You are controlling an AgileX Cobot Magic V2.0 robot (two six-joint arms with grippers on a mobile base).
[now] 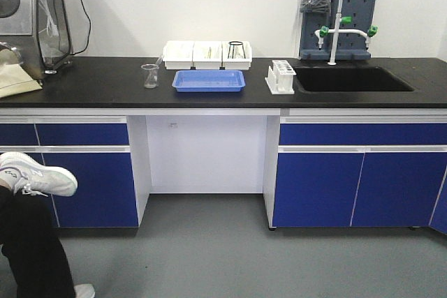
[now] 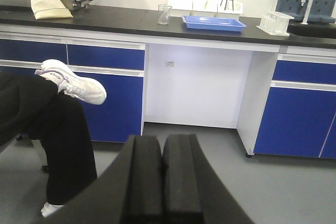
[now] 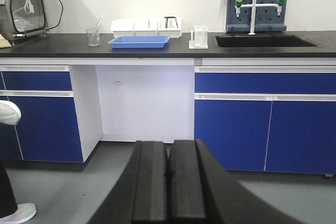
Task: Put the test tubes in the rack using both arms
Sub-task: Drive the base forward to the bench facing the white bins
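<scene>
The white rack stands on the black countertop beside the sink; it also shows in the left wrist view and the right wrist view. A thin clear tube leans in the glass beaker, seen too in the right wrist view. Whether other test tubes lie in the white bins is too small to tell. My left gripper is shut and empty, at about counter height, far from the bench. My right gripper is likewise shut and empty. Neither arm shows in the front view.
A blue tray lies mid-counter in front of three white bins. A sink with a faucet is at the right. A seated person's leg and white shoe are at the left. Blue cabinets front the bench, with a knee gap below the tray.
</scene>
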